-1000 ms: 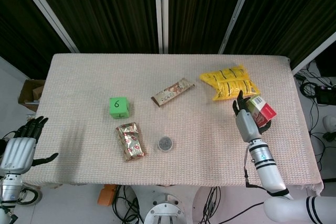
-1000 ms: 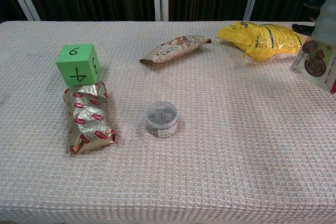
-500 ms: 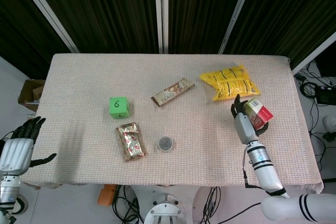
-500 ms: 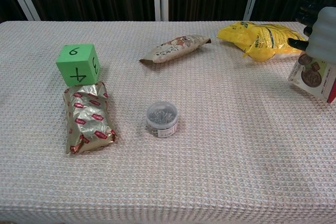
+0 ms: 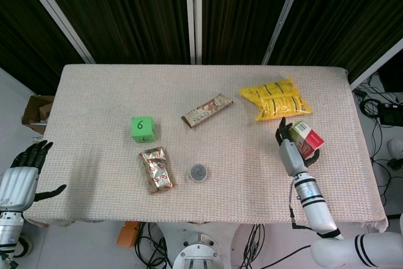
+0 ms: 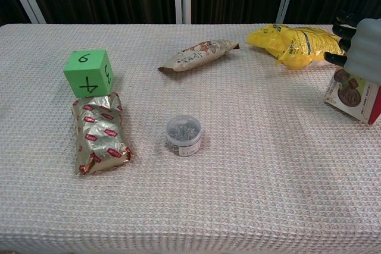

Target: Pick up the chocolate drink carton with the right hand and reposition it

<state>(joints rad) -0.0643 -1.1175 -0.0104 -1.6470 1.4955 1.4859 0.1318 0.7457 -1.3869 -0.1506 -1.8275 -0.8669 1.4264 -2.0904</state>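
The right hand [image 5: 291, 149] reaches up from the near right on its white forearm, dark fingers [image 6: 344, 29] opened around the chocolate drink carton [image 5: 306, 138], while the left hand [image 5: 19, 177] hangs off the counter's near left corner, fingers spread, holding nothing
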